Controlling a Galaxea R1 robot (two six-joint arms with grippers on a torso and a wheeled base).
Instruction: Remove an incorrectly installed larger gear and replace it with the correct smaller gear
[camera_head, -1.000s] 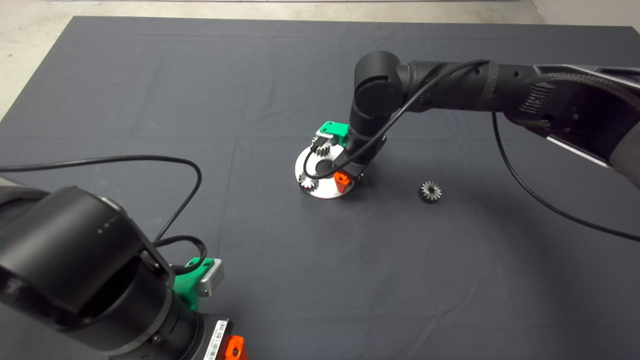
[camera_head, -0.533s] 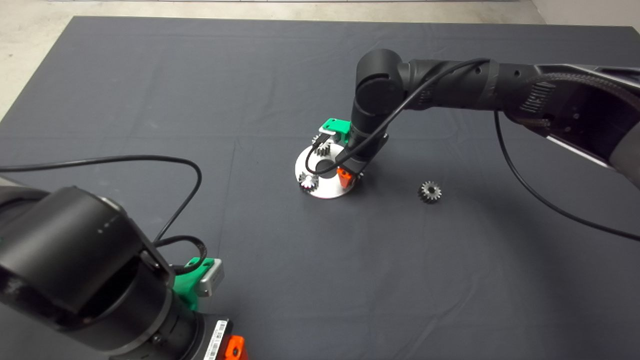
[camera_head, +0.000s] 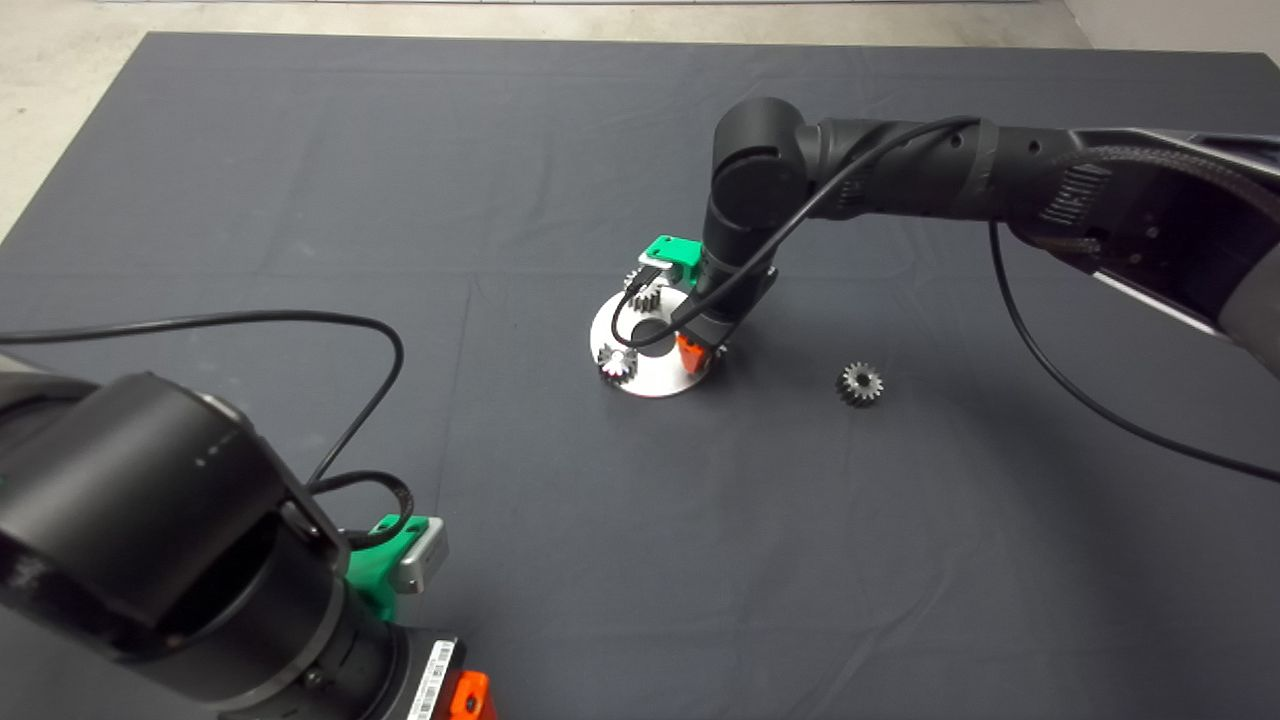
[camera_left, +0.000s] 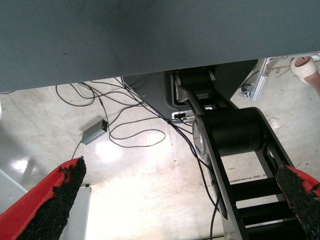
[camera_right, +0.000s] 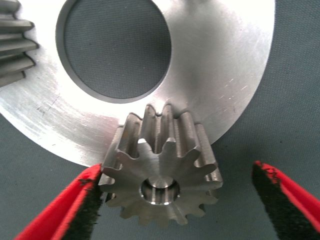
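The worktop is covered by a dark mat (camera_head: 300, 200) that fills nearly the whole head view, with pale floor past its far edge. The right arm (camera_head: 900, 180) reaches in from the right and bends down over a round silver plate (camera_head: 655, 380) near the middle of the mat. The left arm (camera_head: 150, 560) waits at the lower left edge; its wrist view shows pale floor with loose cables, a black frame and a person's foot in the far corner. The left gripper (camera_left: 170, 200) has its fingers spread wide apart with nothing between them.

The plate has a large round hole (camera_right: 114, 47) through it. The right gripper (camera_right: 177, 200) is low at the plate's near-right rim, its fingers open around a gear (camera_right: 162, 167) standing on that rim. One pad touches or nearly touches the gear's teeth; the other pad (camera_right: 280, 200) is clear of it. This gear has long, outward-flaring teeth, so it looks to be the larger gear, though that is not certain.

Two more small gears stand on the plate, one at its near-left rim (camera_head: 617, 364) and one at its far rim (camera_head: 644, 296). The smaller gear (camera_head: 860, 383) lies alone on the mat, well apart to the right of the plate
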